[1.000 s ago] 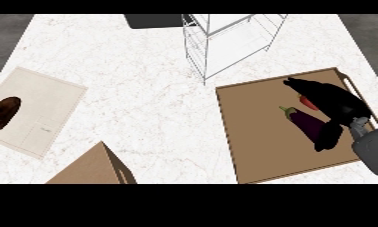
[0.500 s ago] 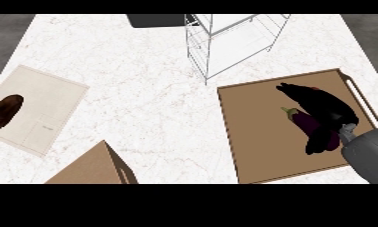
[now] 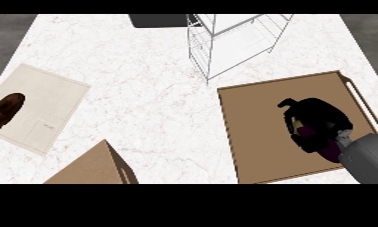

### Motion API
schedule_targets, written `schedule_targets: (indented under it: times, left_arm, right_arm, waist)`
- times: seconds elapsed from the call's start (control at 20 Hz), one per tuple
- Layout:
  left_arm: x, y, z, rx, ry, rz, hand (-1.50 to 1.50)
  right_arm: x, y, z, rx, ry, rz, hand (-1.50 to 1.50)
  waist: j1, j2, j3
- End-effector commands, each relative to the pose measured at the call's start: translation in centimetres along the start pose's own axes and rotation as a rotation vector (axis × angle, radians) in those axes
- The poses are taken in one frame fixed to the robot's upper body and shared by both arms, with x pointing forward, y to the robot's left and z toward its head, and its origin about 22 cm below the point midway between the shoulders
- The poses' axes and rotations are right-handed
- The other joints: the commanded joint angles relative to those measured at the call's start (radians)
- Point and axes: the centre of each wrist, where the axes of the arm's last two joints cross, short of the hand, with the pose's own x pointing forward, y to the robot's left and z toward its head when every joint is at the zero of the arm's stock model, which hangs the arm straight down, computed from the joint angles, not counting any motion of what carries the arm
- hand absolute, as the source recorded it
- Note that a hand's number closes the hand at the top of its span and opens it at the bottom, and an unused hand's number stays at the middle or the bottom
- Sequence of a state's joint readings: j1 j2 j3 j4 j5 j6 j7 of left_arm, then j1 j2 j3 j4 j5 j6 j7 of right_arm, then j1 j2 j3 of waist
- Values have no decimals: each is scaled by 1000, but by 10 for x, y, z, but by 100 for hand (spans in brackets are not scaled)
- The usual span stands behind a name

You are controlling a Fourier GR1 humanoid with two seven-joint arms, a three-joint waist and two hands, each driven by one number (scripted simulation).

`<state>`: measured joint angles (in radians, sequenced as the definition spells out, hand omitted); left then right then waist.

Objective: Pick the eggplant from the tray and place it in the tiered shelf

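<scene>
The dark purple eggplant [image 3: 303, 130] lies on the brown tray [image 3: 258, 121] at the right of the counter, mostly hidden. My right hand [image 3: 317, 118] is down over it with its fingers curled round it; only a strip of purple and the pale stem end show at the hand's left side. The white wire tiered shelf [image 3: 232, 41] stands at the back centre, beyond the tray. My left hand does not show.
A pale cutting board [image 3: 44, 106] lies at the left with a dark brown object [image 3: 9, 108] on its left edge. A tan box corner [image 3: 92, 166] juts in at the lower left. A dark object [image 3: 159, 20] sits at the back edge.
My right hand has come down over the eggplant and its fingers have curled round it, hiding most of it. The view has shifted slightly.
</scene>
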<state>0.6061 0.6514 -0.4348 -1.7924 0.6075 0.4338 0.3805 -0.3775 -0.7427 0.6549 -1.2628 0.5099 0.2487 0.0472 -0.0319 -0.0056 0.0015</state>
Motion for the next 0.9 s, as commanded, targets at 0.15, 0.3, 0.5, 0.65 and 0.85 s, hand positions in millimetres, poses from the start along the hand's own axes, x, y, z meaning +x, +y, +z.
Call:
schedule_targets:
  times: [0.15, 0.3, 0.5, 0.65, 0.85]
  left_arm:
    - [91, -12, -12, -34, -458, -16, 0]
    - [93, -13, -10, -48, -459, -38, 0]
    - [89, -17, -12, -52, -444, -31, 0]
    - [83, -19, -12, -31, -429, -15, 0]
    - [82, -15, -6, -25, -417, -7, 0]
  right_arm:
    - [43, 15, -17, -15, -212, -85, 150]
    - [86, 13, -28, -20, -346, -138, 150]
    - [120, -3, -32, -104, -459, -186, 150]
    - [128, -27, -25, -231, -525, -265, 150]
    - [141, -67, -6, -390, -596, -297, 150]
  waist:
    - [-25, 7, -4]
    - [-11, 8, -5]
    - [-14, 0, -6]
    - [-44, -11, -6]
    - [-72, -29, -7]
